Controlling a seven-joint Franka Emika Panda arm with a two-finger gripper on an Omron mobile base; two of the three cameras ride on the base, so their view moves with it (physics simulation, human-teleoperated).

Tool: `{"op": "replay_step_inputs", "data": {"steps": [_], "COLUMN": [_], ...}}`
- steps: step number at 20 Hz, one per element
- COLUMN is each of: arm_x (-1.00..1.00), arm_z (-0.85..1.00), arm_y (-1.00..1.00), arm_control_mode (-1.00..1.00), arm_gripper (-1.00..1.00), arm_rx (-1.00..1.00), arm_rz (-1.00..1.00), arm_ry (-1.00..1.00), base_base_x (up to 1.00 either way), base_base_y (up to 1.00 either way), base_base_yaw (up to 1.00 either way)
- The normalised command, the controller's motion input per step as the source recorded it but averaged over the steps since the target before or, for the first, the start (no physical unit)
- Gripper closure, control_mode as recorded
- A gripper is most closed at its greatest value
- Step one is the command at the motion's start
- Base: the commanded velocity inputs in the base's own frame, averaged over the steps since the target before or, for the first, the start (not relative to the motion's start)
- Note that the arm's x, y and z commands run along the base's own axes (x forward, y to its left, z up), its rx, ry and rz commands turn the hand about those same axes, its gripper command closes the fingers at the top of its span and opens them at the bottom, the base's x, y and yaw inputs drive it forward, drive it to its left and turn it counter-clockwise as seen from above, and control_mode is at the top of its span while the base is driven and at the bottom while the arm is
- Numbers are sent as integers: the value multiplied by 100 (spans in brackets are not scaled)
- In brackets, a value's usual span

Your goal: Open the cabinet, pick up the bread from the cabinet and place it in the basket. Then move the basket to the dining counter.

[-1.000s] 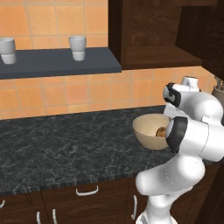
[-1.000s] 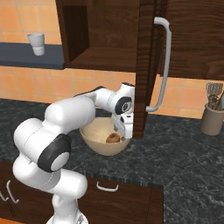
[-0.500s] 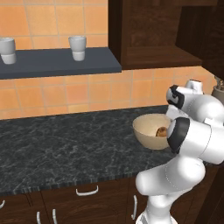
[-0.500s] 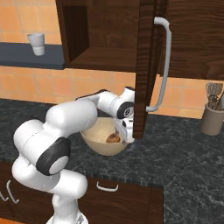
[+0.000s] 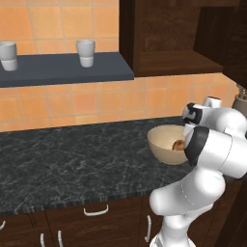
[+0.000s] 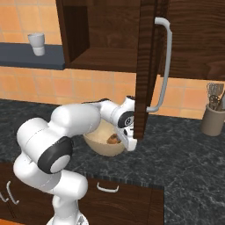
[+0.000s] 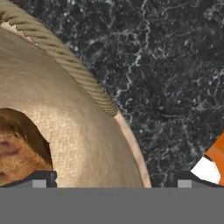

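Cabinet (image 6: pixel 110 33): dark brown wall unit, door swung open toward the camera in the right base view; interior shelf bare where visible. Also seen at upper right of the left base view (image 5: pixel 169 38).
Door handle (image 6: pixel 163 66): long silver bar, vertical, curved at both ends, mounted on the open door's outer face.
Basket (image 5: pixel 166 144): round beige-tan bowl resting on the black speckled worktop (image 5: pixel 72 159), below the open cabinet. Right base view places it behind the arm's forearm (image 6: pixel 103 143). Hand view shows its twisted rope rim and woven inner wall at close range (image 7: pixel 74 131).
Bread (image 5: pixel 178 144): small golden-brown lump lying inside the basket, against the wall nearest the gripper. Visible in the right base view (image 6: pixel 114 139) and at the left edge of the hand view (image 7: pixel 17 144).
Gripper (image 7: pixel 109 183): positioned directly over the basket rim, 1 fingertip above the basket interior beside the bread, the other outside above the worktop. Fingertips stand far apart, spread wide, nothing between them except the rim below.
Cups (image 5: pixel 86 52): 2 white cups on the dark blue-grey wall shelf (image 5: pixel 62 70), well apart from each other.
Utensil holder (image 6: pixel 213 118): grey-brown pot with utensils, on the worktop at far right.
Drawers (image 5: pixel 96 217): dark wood fronts with small curved silver handles, below the worktop.
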Motion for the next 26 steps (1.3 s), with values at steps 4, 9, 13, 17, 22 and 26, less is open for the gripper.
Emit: {"op": "replay_step_inputs", "data": {"steps": [4,9,13,17,22,26], "arm_x": [0,0,0,0,-5,-19], "arm_z": [-26,-16,-14,-14,15,56], "arm_y": [8,25,24,30,52,54], "arm_control_mode": [-100,-100,-100,-100,-100,-100], "arm_gripper": [-100,100,100,100,100,100], "arm_rx": [0,0,0,0,-1,-1], "arm_rz": [0,0,0,0,-6,-14], "arm_ry": [-1,-3,-5,-6,-7,0], "base_base_x": [0,0,0,0,0,0], "base_base_y": [0,0,0,0,0,0], "base_base_yaw": [0,0,0,0,0,0]}}
